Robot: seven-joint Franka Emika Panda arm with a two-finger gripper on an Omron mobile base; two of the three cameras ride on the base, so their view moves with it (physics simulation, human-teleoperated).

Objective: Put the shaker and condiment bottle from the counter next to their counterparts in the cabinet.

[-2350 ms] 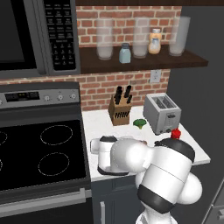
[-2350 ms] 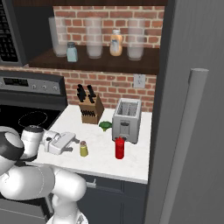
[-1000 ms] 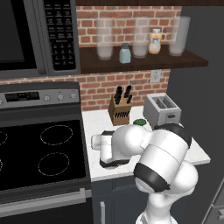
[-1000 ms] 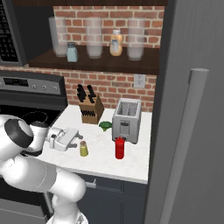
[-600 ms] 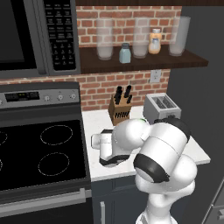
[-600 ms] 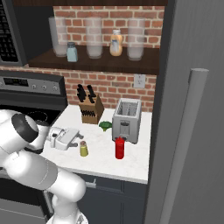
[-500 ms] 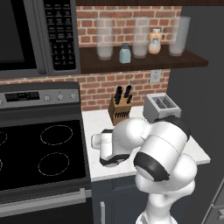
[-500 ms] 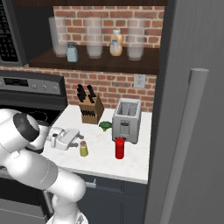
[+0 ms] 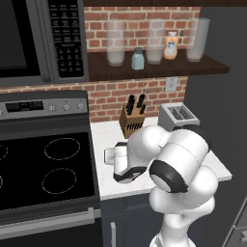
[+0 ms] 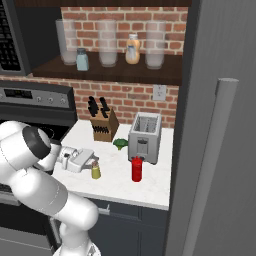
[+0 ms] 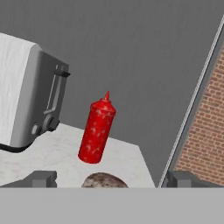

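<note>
Closer now, end effector [image 10: 93, 159] gapes wide around the shaker [image 10: 95, 171]

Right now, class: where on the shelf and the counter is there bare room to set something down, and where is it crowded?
Shelf: bare wood at its right end, past the last tall glass; the glasses, blue shaker and orange bottle crowd the rest. Counter: bare marble in front of the red bottle; crowded around the toaster, knife block and gripper.

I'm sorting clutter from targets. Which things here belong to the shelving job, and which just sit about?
Job:
- shaker, by the open end effector
- condiment bottle
- blue shaker and orange bottle
- shelf
- counter

Lying about:
- toaster
- knife block
- stove
- microwave
</note>
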